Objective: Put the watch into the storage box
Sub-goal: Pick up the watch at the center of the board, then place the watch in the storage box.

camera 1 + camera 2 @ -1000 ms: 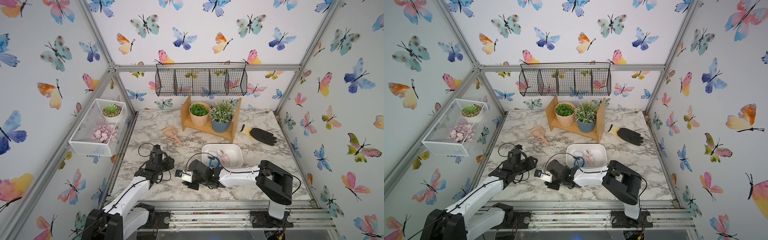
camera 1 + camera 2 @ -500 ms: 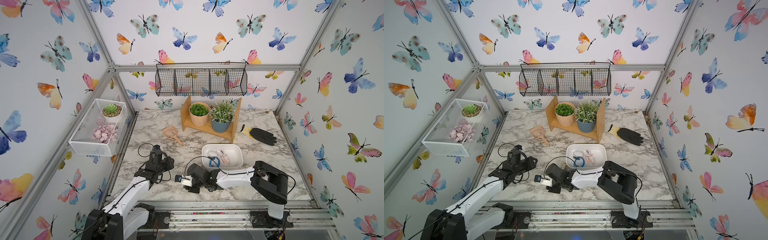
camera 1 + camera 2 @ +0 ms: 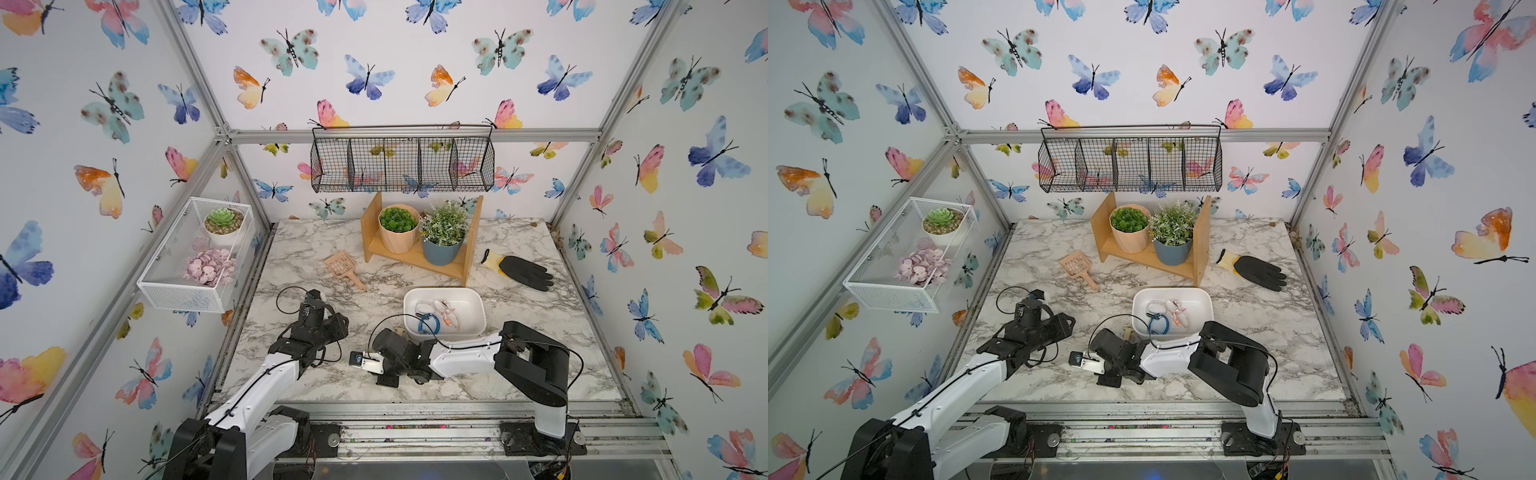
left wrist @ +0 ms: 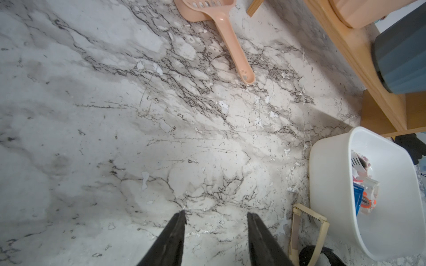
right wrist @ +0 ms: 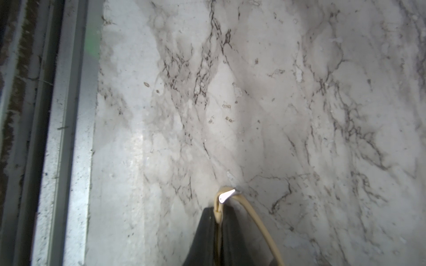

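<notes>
- tabletop: white marble with grey veining, inside a cell papered with butterflies.
- storage box: white, shallow, round-cornered. Middle of the tabletop, a little to the right, just on the near side of the wooden stand. Holds a blue band and pale pieces with orange marks.
- right tool: clamped tight on the watch, pointing down at the marble.
- watch: beige strap with a bright metal buckle tongue. Outside the storage box, toward the near edge of the tabletop, nearer than the box and a little to its left. Buckle end low at the marble; contact impossible to tell.
- left tool: fingers spread apart, nothing between them. Over bare marble on the left half, apart from the storage box.
- beige strap piece: just beside the box's near-left corner, partly hidden by the right arm. Any link to the clamped strap impossible to tell.
- peach scoop: flat on the marble, left of the stand.
- peach pot with a green plant and blue-grey pot with a white-flecked plant: side by side on the stand.
- black glove: yellow cuff, flat, far right.
- black wire basket: on the far wall.
- white mesh basket: on the left wall, with a succulent and pink flowers.
</notes>
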`<state>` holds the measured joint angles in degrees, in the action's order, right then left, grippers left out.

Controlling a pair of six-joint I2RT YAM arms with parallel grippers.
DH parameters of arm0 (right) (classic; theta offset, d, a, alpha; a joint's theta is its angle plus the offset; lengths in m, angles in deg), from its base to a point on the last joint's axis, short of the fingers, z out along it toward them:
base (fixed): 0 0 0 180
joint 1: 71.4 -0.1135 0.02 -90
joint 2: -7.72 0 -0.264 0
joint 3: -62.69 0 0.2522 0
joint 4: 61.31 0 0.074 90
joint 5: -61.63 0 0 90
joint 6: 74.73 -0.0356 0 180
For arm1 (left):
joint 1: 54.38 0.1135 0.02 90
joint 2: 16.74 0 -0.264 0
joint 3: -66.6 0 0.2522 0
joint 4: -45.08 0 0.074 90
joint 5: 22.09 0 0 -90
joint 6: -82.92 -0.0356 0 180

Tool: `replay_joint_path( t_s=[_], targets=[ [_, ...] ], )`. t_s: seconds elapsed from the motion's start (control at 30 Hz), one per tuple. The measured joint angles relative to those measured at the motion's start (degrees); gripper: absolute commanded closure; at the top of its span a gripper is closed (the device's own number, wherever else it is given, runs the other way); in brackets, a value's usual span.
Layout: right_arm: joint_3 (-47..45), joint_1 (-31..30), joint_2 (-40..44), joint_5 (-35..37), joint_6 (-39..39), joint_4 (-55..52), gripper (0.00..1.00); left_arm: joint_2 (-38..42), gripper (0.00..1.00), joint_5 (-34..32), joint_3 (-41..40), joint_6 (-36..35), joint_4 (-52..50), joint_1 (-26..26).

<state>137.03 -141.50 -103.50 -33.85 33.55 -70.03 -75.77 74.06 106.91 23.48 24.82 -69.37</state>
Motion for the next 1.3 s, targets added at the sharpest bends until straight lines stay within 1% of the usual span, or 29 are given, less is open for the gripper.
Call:
replay_joint_path(
  t_s=[0.1,0.27,0.43,0.57,0.7,0.8,0.93,1.0,1.17,1.3],
  targets=[
    [0.0,0.0,0.0,0.0,0.0,0.1,0.98,0.1,0.52,0.2,0.0,-0.3,0.0,0.0],
    [-1.6,0.0,2.3,-0.4,-0.3,0.4,0.98,1.9,0.52,3.1,0.0,-1.5,0.5,0.0],
    [-3.8,0.0,9.2,-0.4,-0.9,2.1,0.98,4.2,0.52,8.3,0.1,-3.0,2.0,0.0],
    [-3.9,0.2,14.7,0.5,-1.0,3.4,0.98,4.2,0.51,12.6,0.9,-3.7,2.7,0.0],
    [-3.9,1.7,18.4,1.4,-1.4,3.5,0.98,3.8,0.49,16.5,2.4,-4.0,3.8,-0.9],
    [-4.4,4.8,20.0,1.6,-2.4,3.1,0.98,2.8,0.45,18.7,3.9,-4.1,4.7,-3.1],
    [-6.5,10.1,22.1,1.9,-3.8,2.7,0.98,0.7,0.45,20.1,5.7,-4.1,5.9,-6.8],
    [-7.2,13.0,22.8,2.5,-4.3,1.7,0.98,-0.6,0.44,20.2,6.4,-4.0,6.7,-8.5],
    [-7.8,17.5,23.1,3.0,-5.4,-0.4,0.98,-3.2,0.39,20.3,6.9,-3.4,8.8,-11.1],
    [-7.8,22.5,23.1,3.4,-8.5,-1.6,0.98,-6.7,0.36,20.1,8.7,-2.9,10.3,-14.1]
  ],
)
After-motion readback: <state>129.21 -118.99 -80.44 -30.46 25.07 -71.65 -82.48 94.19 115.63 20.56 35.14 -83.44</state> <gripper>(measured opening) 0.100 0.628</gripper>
